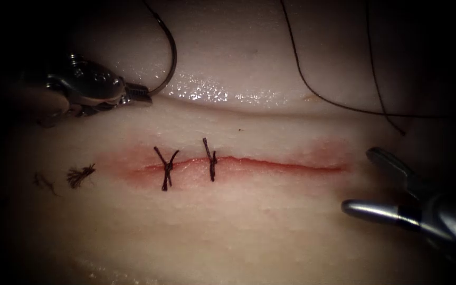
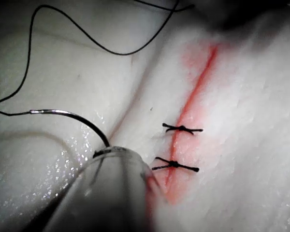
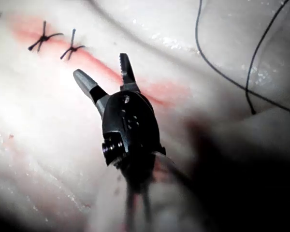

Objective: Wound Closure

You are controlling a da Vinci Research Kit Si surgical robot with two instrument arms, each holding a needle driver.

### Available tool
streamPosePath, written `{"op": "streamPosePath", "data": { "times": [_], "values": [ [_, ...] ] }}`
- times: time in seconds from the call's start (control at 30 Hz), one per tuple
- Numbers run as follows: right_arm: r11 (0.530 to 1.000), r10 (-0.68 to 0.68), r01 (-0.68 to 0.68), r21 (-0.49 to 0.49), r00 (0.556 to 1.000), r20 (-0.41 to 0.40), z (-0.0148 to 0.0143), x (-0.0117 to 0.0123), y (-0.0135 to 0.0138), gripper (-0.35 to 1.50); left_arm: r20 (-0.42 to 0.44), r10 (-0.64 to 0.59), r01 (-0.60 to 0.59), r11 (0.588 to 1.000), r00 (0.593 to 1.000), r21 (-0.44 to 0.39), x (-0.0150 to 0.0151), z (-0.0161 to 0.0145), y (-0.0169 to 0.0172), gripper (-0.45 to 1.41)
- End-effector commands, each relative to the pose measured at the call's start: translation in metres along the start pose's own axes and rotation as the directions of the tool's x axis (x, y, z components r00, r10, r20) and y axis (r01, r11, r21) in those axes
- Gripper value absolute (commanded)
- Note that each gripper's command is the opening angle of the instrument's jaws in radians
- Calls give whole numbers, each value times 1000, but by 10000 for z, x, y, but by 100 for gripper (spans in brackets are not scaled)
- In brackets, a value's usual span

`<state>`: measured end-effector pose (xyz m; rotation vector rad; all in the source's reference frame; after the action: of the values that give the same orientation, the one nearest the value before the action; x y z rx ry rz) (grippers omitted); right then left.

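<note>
The left pincer [image 1: 142,95] pinches the needle [image 1: 169,58] near one end of its curve, holding it clear above the tissue [image 1: 249,232], not in it. The right pincer [image 1: 362,179] is spread and holds nothing (poised by the cut's [image 1: 281,164] unclosed right end), beyond two stitches [image 1: 188,163]; thread [image 1: 312,89] trails slack behind.

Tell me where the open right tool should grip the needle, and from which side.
Probably on the free arc of the needle, above the left tool, whose jaws are shut on its lower end. The curve rises clear of the tissue, so the right tool, jaws open and empty, has room to come from the right, jaws across the wire. Avoid the tail end, where the thread joins.
</note>
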<state>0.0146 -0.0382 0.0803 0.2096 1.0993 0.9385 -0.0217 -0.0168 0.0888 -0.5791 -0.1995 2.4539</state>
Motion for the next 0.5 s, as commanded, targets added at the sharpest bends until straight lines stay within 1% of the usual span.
{"op": "streamPosePath", "data": {
  "times": [0.03,0.07,0.1,0.17,0.27,0.3,0.4,0.5],
  "values": [
    [999,47,-47,9,999,-3,9,-1,-10,81,-8,12,-12,1000,1000,6,6,4,10,-45],
    [997,73,-73,6,997,-3,8,1,-12,59,-11,21,-20,1000,1000,17,12,1,17,-45],
    [992,123,-123,4,992,2,7,4,-14,49,-20,43,-42,998,999,36,22,-5,31,-45],
    [985,169,-169,-19,986,9,8,10,-14,48,-27,59,-57,997,998,60,34,-10,47,-45],
    [971,233,-230,-66,971,57,13,20,-11,54,-16,96,-94,991,995,94,51,-14,75,-45],
    [961,265,-255,-104,959,99,17,24,-9,76,-10,106,-104,989,994,109,57,-13,87,-45],
    [948,298,-277,-158,946,127,24,28,-7,91,-15,124,-121,982,992,143,63,-12,104,-45],
    [937,315,-281,-207,937,154,34,32,-9,101,-14,149,-143,970,989,196,67,-10,114,-45]
  ]
}}
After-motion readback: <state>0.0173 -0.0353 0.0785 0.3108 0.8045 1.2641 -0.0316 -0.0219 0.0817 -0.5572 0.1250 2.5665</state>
